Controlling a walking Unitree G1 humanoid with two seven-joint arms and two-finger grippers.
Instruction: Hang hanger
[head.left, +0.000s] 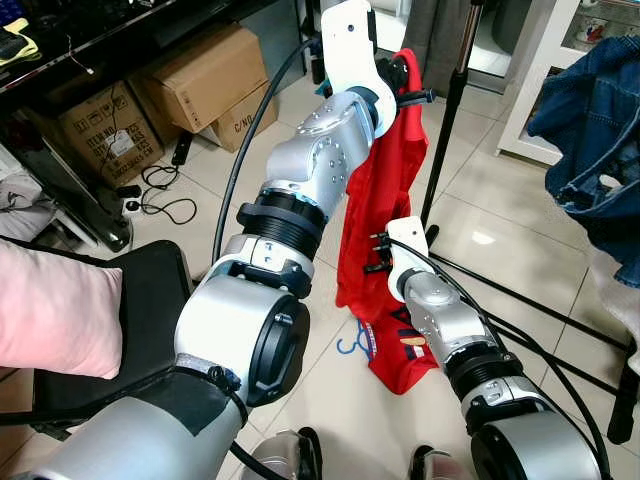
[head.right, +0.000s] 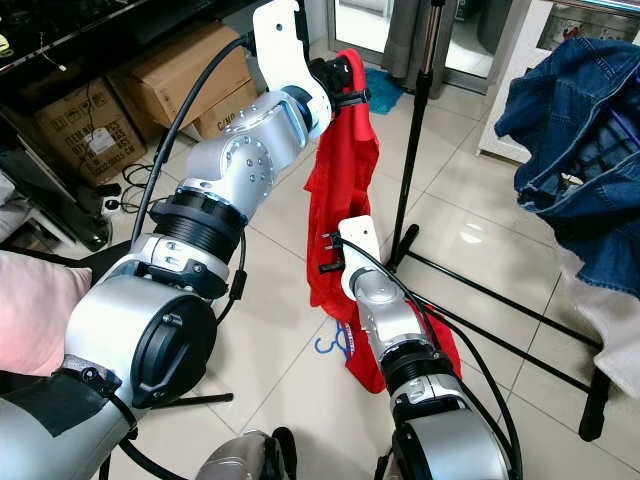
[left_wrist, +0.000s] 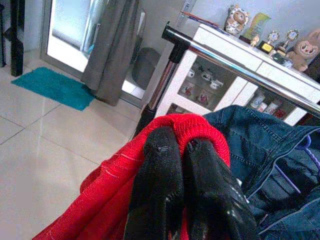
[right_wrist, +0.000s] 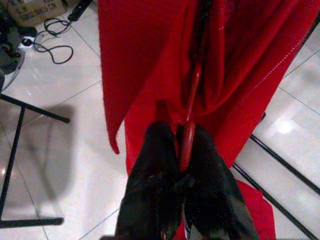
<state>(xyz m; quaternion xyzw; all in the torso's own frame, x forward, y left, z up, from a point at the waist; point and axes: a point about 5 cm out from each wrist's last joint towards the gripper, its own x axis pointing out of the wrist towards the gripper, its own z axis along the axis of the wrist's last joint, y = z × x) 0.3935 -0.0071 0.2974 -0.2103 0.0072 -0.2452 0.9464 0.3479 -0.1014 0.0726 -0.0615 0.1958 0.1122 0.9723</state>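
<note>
Our left gripper (left_wrist: 182, 145) pinches the red garment (head.left: 385, 190) collar; our right gripper (right_wrist: 181, 145) clamps its red hanger (right_wrist: 191, 115), seen from the wrist

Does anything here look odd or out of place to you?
Yes. The red garment hangs bunched from the left gripper rather than from the rack's rail. The right gripper pinches a red hanger buried in its folds, and the hem hangs above the floor.
</note>
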